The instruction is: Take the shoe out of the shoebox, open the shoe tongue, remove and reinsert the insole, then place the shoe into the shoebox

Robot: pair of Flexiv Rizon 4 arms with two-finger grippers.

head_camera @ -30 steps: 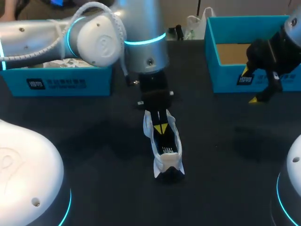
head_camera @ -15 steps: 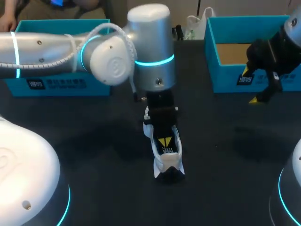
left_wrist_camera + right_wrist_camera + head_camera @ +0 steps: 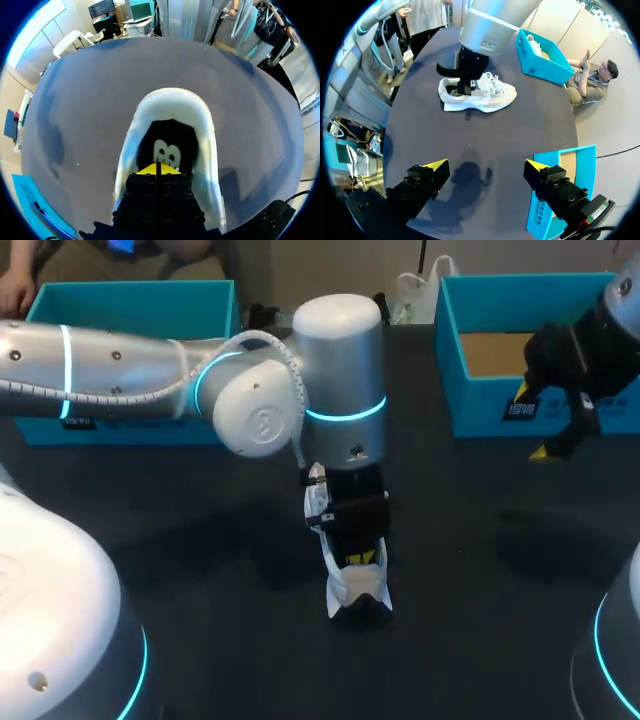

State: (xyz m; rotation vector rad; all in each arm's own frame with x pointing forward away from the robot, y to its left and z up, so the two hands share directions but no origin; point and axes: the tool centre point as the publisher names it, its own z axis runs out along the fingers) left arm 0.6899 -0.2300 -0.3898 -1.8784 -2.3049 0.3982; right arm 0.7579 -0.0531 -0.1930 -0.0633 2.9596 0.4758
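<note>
A white shoe [image 3: 355,588] lies on the black table in the head view, heel toward the near edge. My left arm comes in from the left and points straight down into it. My left gripper [image 3: 362,558] is shut, its yellow tips together inside the shoe's opening. In the left wrist view my left gripper [image 3: 158,169] rests low over the black insole [image 3: 167,137], with the shoe's white heel rim [image 3: 172,97] ahead of it. Nothing shows between its fingers. My right gripper [image 3: 486,165] hangs open and empty, well apart from the shoe [image 3: 490,95], beside the right shoebox [image 3: 520,405].
A blue shoebox [image 3: 130,310] stands at the back left, partly behind my left arm. The right shoebox is open with a brown floor. In the right wrist view the right shoebox [image 3: 560,200] is beside my right gripper. A white bag [image 3: 415,290] sits at the back edge.
My left arm has moved mostly down, and its shut tips have gone deeper into the shoe. The right arm has stayed still.
</note>
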